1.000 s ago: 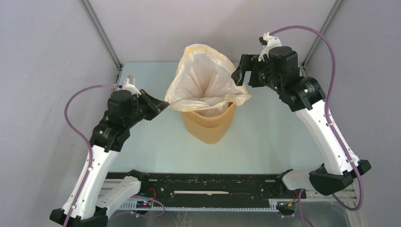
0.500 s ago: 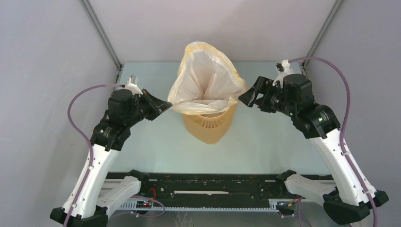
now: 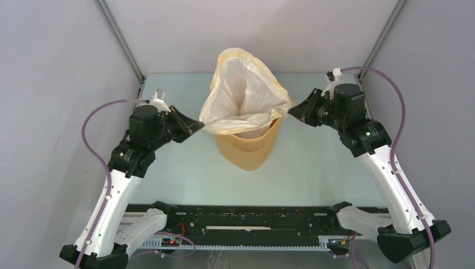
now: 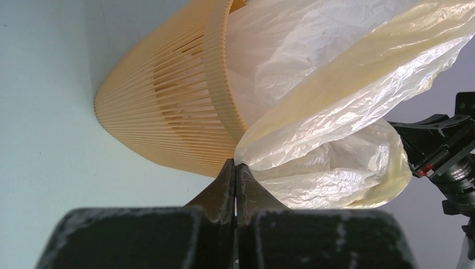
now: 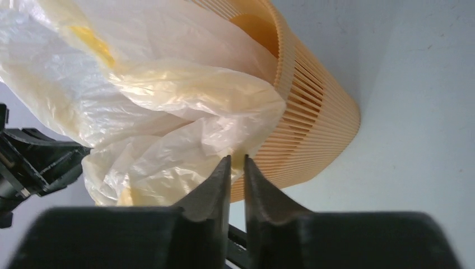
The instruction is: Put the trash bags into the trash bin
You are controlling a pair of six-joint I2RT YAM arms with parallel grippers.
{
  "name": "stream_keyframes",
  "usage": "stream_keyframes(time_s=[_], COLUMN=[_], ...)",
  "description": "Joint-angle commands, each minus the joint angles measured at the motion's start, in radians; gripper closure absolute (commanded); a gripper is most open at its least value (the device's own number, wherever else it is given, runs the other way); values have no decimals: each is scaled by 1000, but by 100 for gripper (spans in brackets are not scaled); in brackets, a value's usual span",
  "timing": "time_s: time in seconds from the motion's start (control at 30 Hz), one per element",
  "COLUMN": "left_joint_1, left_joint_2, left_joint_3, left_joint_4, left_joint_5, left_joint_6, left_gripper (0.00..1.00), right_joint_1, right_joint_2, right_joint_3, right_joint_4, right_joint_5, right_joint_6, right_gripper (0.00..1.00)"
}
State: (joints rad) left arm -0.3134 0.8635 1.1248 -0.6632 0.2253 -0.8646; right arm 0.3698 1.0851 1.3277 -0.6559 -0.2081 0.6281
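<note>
Where bag (image 3: 243, 92) billows above bin (image 3: 246, 151), left gripper (image 3: 198, 125) pinches.

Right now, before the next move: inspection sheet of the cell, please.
Surface: pale table, flat.
Job's things: trash bin upright mid-table; trash bag partly inside it, its top standing open above the mouth.
Clutter: nothing seen.
Hands: left hand shut on the bag's left edge; right hand at the bag's right edge, narrow gap between its fingers, grip unclear.
Cables: purple cables loop off both arms, clear of the bag.
Surroundings: grey walls, metal frame posts.
</note>
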Motion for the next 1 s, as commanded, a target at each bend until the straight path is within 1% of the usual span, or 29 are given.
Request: stream_keyframes(time_s=[0.0,0.07,0.2,0.33,0.47,0.53,0.63,0.7,0.8,0.83,0.87,0.9,0.97], left_joint_1=[9,10,10,13,14,18,20,20,20,20,20,20,20], left_joint_2=[-25,-29,-46,-59,-48,-34,-13,-23,-34,-31,-27,-23,-16], left_joint_3=[-33,-44,-57,-57,-71,-92,-90,-92,-103,-105,-106,-106,-105], left_joint_4=[-10,-16,-49,-67,-92,-70,-37,-22,-14,-13,-12,-11,-8], left_joint_5=[11,10,-18,-36,-62,-49,10,17,19,28,37,45,51], left_joint_6=[34,35,56,77,91,89,91,89,90,90,89,87,85], left_gripper=[100,100,100,100,100,100,100,100,100,100,100,100,100], right_joint_1=[-17,-28,-52,-55,-57,-60,-85,-106,-122,-125,-127,-127,-126], right_joint_2=[-56,-66,-72,-87,-80,-61,-55,-66,-85,-89,-90,-87,-70], right_joint_3=[-29,-43,-44,-54,-62,-67,-67,-67,-67,-67,-67,-67,-67], right_joint_4=[21,5,-34,-38,-63,-70,-47,-12,64,91,120,155,195], right_joint_5=[23,30,30,20,53,67,-13,-107,-198,-224,-247,-264,-291], right_joint_6=[-43,-55,-78,-102,-138,-146,-130,-88,-18,11,40,80,147], right_gripper=[88,100,100,100,100,100,100,81,46,39,34,30,26])
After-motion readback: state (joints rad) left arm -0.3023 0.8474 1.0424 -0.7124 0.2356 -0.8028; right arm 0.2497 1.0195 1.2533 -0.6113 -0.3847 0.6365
